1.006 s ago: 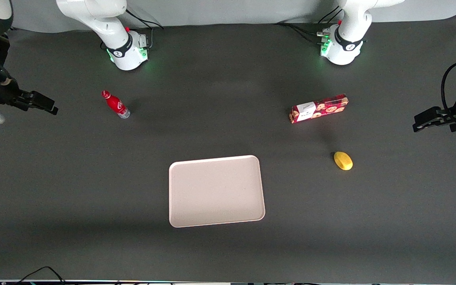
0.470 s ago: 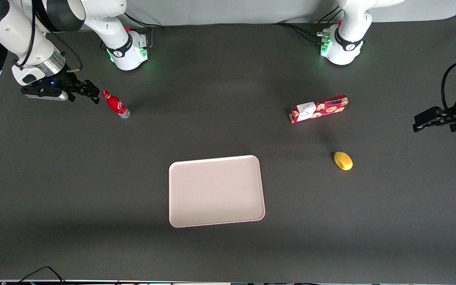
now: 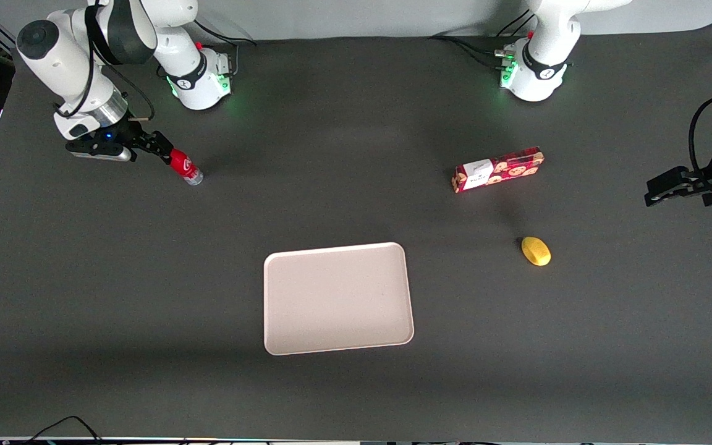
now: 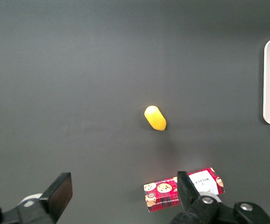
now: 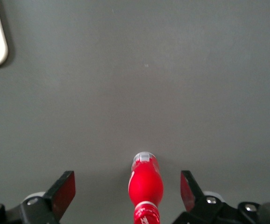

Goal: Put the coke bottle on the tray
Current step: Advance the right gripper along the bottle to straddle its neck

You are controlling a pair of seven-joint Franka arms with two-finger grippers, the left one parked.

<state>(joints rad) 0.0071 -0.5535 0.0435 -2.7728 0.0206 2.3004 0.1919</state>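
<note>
Lying bare nearest the front camera, the tray (image 3: pixel 338 298) sits well apart from the cookie box (image 3: pixel 497 169), the gripper (image 3: pixel 162 152) spread high above the coke bottle (image 3: pixel 185 168), and a yellow lemon (image 3: pixel 536 251)

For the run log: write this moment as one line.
phase: reach | tool: open, above coke bottle cap end, no grasp | coke bottle: lying on table | tray: empty
</note>
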